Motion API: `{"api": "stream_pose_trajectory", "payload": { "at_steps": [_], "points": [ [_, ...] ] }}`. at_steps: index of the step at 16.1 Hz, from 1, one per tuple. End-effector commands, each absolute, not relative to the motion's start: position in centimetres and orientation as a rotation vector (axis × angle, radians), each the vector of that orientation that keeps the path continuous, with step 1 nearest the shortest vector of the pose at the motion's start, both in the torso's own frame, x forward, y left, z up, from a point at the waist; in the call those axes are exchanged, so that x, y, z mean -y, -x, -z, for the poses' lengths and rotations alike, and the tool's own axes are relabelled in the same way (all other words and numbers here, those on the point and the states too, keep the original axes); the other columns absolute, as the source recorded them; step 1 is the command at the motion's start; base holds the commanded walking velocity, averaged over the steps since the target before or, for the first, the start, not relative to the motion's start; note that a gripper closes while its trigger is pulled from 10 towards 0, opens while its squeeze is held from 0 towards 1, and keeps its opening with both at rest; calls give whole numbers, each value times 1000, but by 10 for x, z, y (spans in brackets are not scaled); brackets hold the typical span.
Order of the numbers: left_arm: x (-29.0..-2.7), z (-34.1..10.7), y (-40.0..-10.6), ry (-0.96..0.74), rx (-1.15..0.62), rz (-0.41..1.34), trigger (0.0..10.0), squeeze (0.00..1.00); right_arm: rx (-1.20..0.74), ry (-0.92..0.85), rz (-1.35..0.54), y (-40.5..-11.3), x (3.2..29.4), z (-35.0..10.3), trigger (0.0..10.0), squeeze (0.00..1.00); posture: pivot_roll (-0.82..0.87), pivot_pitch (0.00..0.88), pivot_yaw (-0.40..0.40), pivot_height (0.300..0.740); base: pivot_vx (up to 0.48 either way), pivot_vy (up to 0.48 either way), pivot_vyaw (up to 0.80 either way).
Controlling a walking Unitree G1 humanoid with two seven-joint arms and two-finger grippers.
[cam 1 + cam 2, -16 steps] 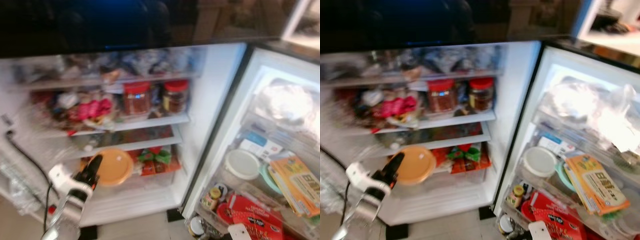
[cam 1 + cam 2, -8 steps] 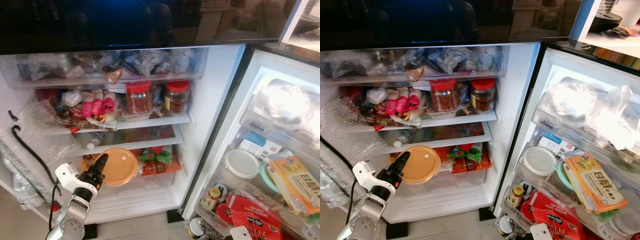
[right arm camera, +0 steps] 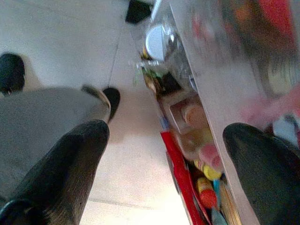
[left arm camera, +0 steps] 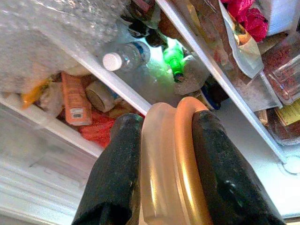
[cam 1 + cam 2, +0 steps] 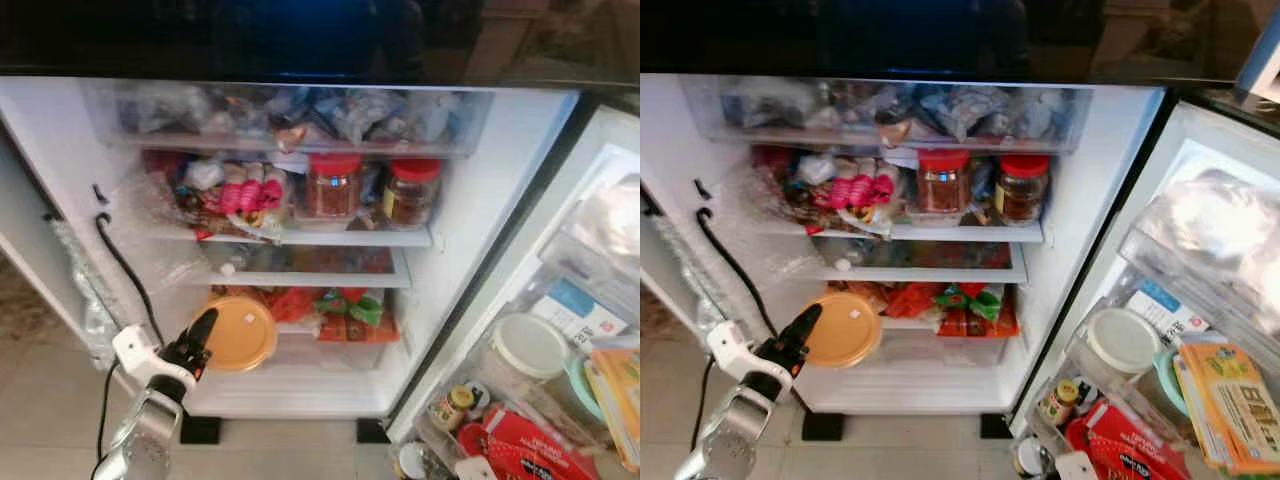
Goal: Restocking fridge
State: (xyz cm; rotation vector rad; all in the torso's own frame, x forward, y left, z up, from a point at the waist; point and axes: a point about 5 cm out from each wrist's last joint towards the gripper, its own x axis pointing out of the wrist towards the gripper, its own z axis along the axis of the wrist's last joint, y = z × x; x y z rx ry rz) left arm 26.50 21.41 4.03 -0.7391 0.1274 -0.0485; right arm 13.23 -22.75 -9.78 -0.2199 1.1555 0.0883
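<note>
A round tub with an orange lid [image 5: 240, 333] is at the lower shelf of the open fridge [image 5: 480, 200], in front of red and green packets [image 5: 345, 310]. My left gripper [image 5: 200, 335] is shut on the tub's near rim. In the left wrist view both black fingers [image 4: 117, 159] clamp the tub's rim [image 4: 173, 159], with a plastic bottle [image 4: 126, 56] and a green bottle [image 4: 174, 61] on the shelf beyond. My right gripper [image 3: 164, 136] hangs open above the tiled floor, beside the door's lower rack.
Two red-lidded jars [image 5: 335, 185] stand on the middle shelf beside pink packets [image 5: 245, 195]. A black cable [image 5: 120, 265] runs down the fridge's left wall. The open door on the right holds a white-lidded tub [image 5: 527, 345], boxes and jars. Tiled floor [image 5: 40, 400] lies in front.
The camera has swung left, so the fridge sits further right in view. My left gripper still holds the orange-lidded tub at the lower shelf.
</note>
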Motion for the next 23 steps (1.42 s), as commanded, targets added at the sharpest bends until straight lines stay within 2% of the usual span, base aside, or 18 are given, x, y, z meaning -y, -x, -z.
{"api": "stream_pose_trajectory", "payload": {
  "at_steps": [1,14,16,23],
  "points": [
    [-211,-41,-267,733,-128,59,10000,0,-1109,230,-52,-142,237,92,10000,0,-107,0,-53,740,0,0,0],
    [-210,-42,-267,726,-127,66,10000,0,-1106,217,-42,-141,236,92,10000,0,-107,0,-48,740,0,0,63],
    [-210,-42,-267,724,-127,67,10000,0,-1103,212,-38,-141,236,92,10000,0,-106,0,-49,722,0,0,0],
    [-209,-42,-268,721,-128,67,10000,0,-1096,204,-33,-142,236,92,10000,0,-109,0,-49,722,0,0,0]
  ]
}}
